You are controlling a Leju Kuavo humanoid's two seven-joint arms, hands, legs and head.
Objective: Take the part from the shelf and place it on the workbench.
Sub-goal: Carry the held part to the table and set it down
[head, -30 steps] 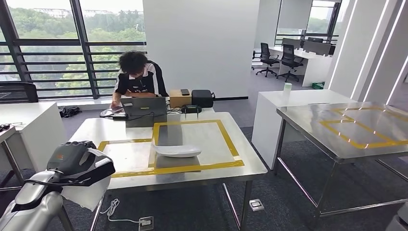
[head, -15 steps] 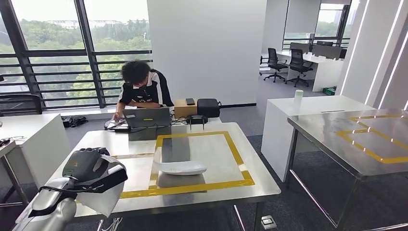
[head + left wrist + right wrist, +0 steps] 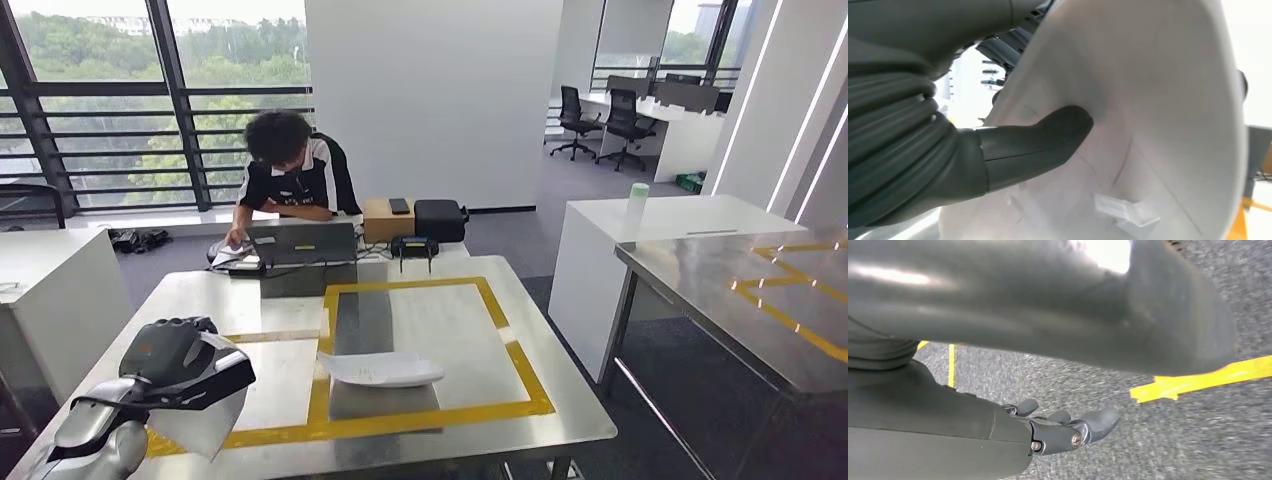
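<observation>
My left hand [image 3: 183, 362] is raised at the near left corner of the workbench [image 3: 452, 325] and grips a white curved shell part [image 3: 193, 427] that hangs below it. In the left wrist view the thumb [image 3: 1038, 140] presses on the inner face of that part [image 3: 1158, 120]. A second white part [image 3: 381, 369] lies on the steel top, inside the yellow tape rectangle [image 3: 435, 419]. My right hand [image 3: 1068, 432] hangs above grey carpet with its fingers loosely apart and nothing in them.
A person [image 3: 290, 175] sits at the far end of the workbench behind a laptop [image 3: 300, 245], beside a cardboard box [image 3: 388, 219] and a black case [image 3: 440, 218]. A second steel table [image 3: 740, 290] and a white cabinet [image 3: 660, 215] stand to the right, a white desk [image 3: 50, 280] to the left.
The whole view has shifted: the camera has come closer to the workbench, which now looks larger and nearer. My left hand keeps its hold on the white part.
</observation>
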